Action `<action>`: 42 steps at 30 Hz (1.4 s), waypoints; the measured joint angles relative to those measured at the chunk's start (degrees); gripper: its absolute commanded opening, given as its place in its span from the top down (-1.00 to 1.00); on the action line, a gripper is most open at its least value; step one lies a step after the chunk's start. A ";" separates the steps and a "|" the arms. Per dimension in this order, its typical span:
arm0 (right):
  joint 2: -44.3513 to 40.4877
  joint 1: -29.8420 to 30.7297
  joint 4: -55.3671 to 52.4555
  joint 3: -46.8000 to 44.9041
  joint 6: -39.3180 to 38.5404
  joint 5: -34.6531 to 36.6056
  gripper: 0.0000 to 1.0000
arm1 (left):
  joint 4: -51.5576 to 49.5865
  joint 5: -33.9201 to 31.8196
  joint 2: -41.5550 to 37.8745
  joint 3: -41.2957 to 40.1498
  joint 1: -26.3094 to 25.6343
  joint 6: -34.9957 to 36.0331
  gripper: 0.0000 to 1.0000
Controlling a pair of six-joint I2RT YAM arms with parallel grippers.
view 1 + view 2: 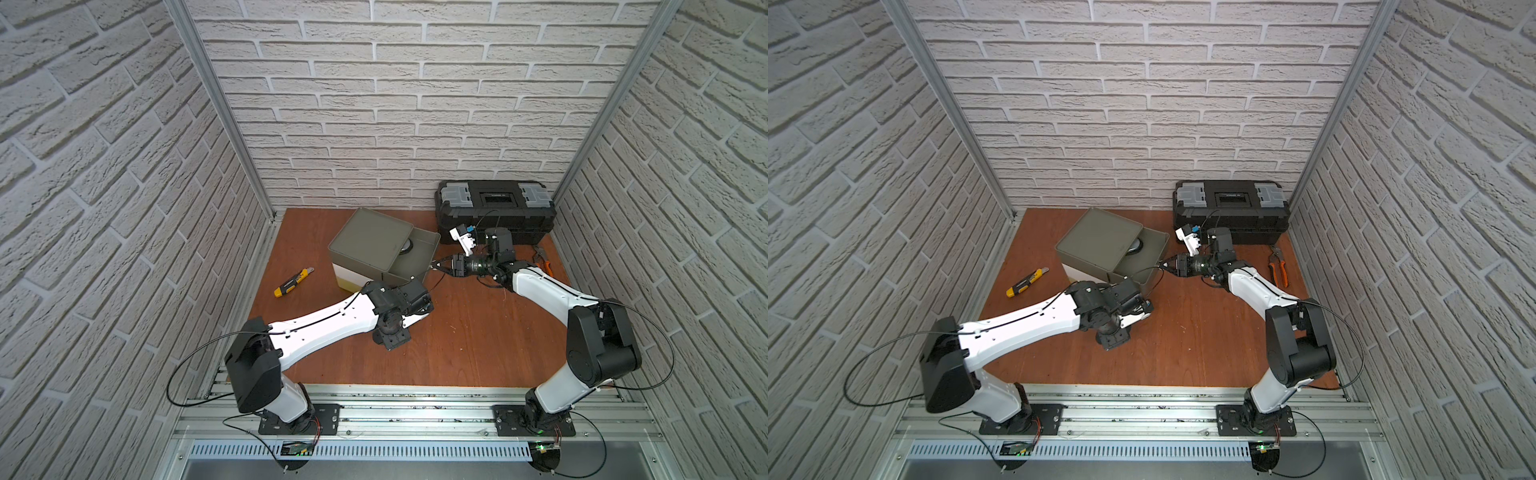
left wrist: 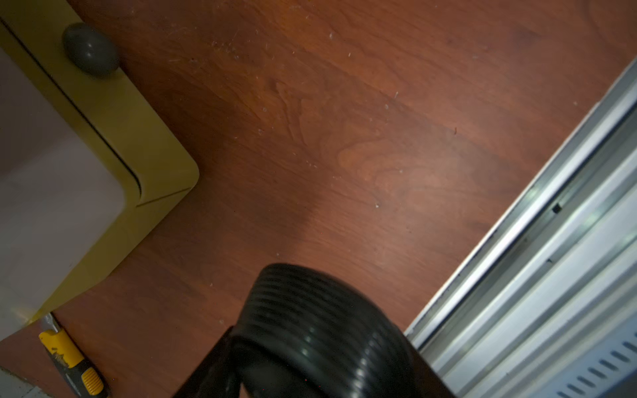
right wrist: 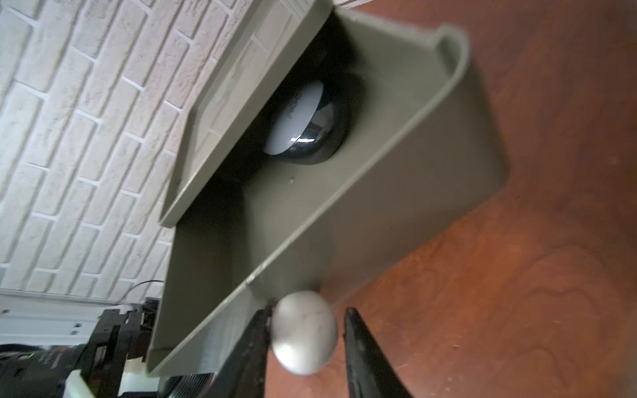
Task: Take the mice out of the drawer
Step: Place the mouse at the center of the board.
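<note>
Our right claw point(image 3: 308, 310) straddles the knob point(image 3: 303, 332) with its jaws parted: one finger touches it, the other stands clear. The drawer point(image 3: 431, 144) is only part-way out. A shiny silver mouse point(image 3: 303, 120) lies beyond the claw, half under the cabinet top point(image 3: 241, 103). We judge it best to back straight off the knob, rise over the front wall and come down on the mouse from above, gripping across its narrow sides. Whether our left claw point(image 1: 390, 338), low over the table point(image 1: 457, 332), is open we cannot tell.

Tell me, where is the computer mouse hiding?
In both top views the shiny mouse sits inside the pulled-out grey drawer, half under the cabinet's top, just beyond the right pincer.
</note>
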 measured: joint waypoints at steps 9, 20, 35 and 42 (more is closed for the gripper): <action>-18.64 -2.95 -9.35 -2.29 2.29 21.31 -0.52 | 10.19 0.07 16.52 0.90 -0.04 -0.15 0.84; -28.00 -4.09 -16.74 -10.34 2.51 34.05 -0.53 | 10.69 5.20 19.28 7.32 -1.88 -0.20 -0.28; -20.65 -4.92 -17.84 -8.87 1.81 31.06 -0.53 | 0.39 13.07 17.46 12.74 -2.67 1.31 -0.96; -20.31 -5.11 -17.86 -8.87 1.57 30.64 -0.53 | 2.40 14.34 9.97 10.47 -2.27 1.64 -0.97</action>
